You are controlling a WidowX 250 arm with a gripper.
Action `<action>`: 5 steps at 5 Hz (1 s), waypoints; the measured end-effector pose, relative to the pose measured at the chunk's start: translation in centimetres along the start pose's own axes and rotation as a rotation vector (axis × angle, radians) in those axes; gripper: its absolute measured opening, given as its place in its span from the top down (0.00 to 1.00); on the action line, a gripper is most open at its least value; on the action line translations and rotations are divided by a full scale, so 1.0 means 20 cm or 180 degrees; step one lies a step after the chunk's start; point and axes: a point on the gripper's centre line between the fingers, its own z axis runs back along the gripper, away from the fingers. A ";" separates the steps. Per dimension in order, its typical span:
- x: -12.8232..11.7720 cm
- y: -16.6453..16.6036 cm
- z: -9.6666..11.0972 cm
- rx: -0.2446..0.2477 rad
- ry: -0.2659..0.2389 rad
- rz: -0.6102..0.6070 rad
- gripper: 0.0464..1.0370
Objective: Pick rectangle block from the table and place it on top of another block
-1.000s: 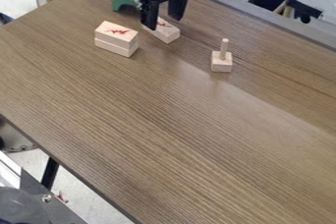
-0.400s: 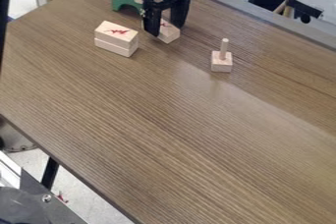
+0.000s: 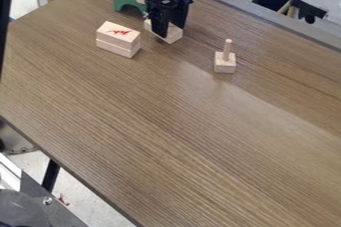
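Gripper [image 3: 170, 28] pinching the lone rectangular block [image 3: 174, 35] across its narrow width.
Its fingers [image 3: 160, 26] stand partly apart, one at each long side, presumably for a steady lift; the block lies on the counter [image 3: 166, 121], near the stacked pair of blocks [image 3: 120, 41].
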 end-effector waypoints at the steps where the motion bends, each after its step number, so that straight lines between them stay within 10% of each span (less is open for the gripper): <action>1: 0.00 0.00 0.00 -0.0017 -0.0051 -0.0017 0.51; 5: -0.09 0.13 0.28 -0.0295 -0.0472 0.0126 0.51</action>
